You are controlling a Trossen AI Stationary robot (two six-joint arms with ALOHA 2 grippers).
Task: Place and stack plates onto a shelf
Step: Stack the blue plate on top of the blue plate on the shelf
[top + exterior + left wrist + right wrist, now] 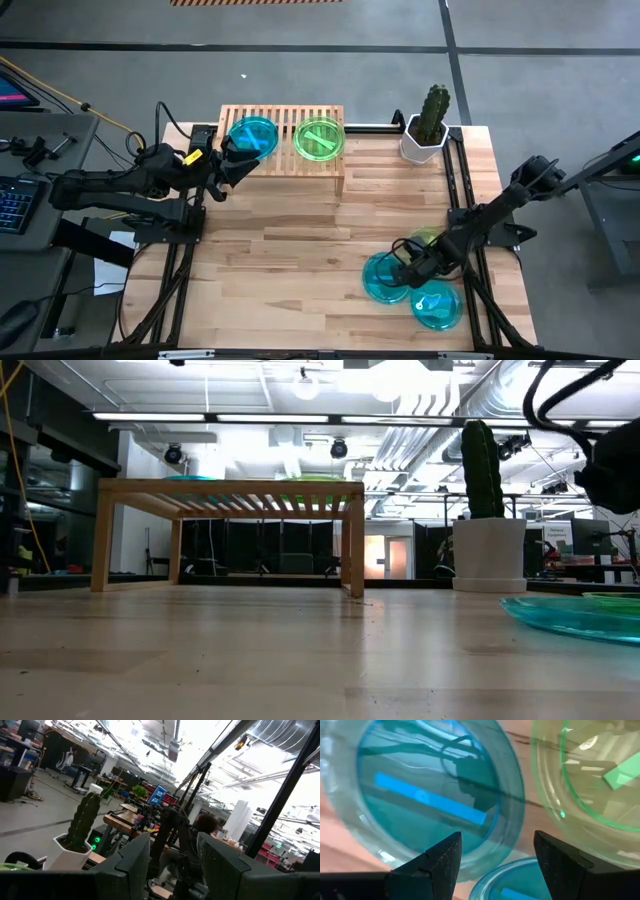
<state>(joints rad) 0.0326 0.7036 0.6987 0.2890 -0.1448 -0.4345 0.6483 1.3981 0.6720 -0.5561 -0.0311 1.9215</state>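
Note:
The light-wood shelf (283,160) stands at the table's far edge and carries a blue plate (254,134) and a green plate (319,139) side by side on its slatted top. My left gripper (233,158) is open at the shelf's left end, just beside the blue plate, and nothing lies between its fingers (172,870). Two blue plates (380,280) (438,307) and a green plate (427,238) lie overlapping on the table near its right near corner. My right gripper (402,266) is open above them, its fingers (497,865) over the right rim of the left blue plate.
A cactus in a white pot (427,130) stands to the right of the shelf at the far edge. The table's wooden middle (300,260) is bare. In the low view the shelf (230,490) shows open room beneath its top.

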